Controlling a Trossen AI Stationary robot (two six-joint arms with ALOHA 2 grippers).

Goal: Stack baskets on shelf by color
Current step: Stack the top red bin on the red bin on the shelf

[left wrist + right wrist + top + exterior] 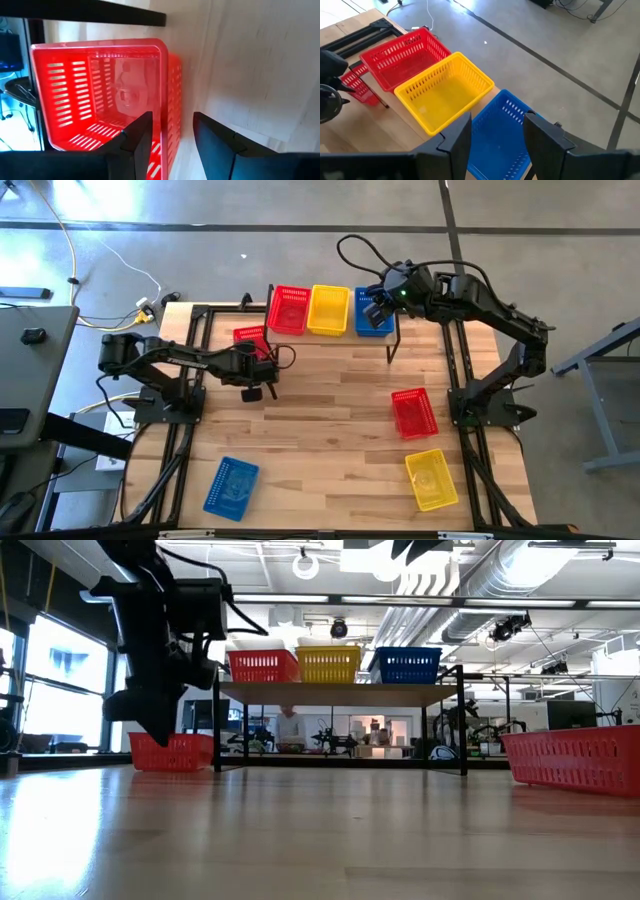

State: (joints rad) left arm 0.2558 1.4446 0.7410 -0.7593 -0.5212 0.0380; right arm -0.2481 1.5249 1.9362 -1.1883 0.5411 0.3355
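The shelf (340,693) carries a red basket (289,309), a yellow basket (329,309) and a blue basket (372,320) side by side. Another red basket (250,337) stands on the table by the shelf's left end. My left gripper (171,117) is open just above it, one finger over the inside and one outside its wall (165,100); I see no touch. My right gripper (497,120) hangs open above the blue basket (500,130) on the shelf and touches nothing.
On the right half of the table stand a red basket (413,412) and, nearer the front edge, a yellow one (431,478). A blue basket (231,486) sits near the front left. The middle of the tabletop (330,410) is bare wood.
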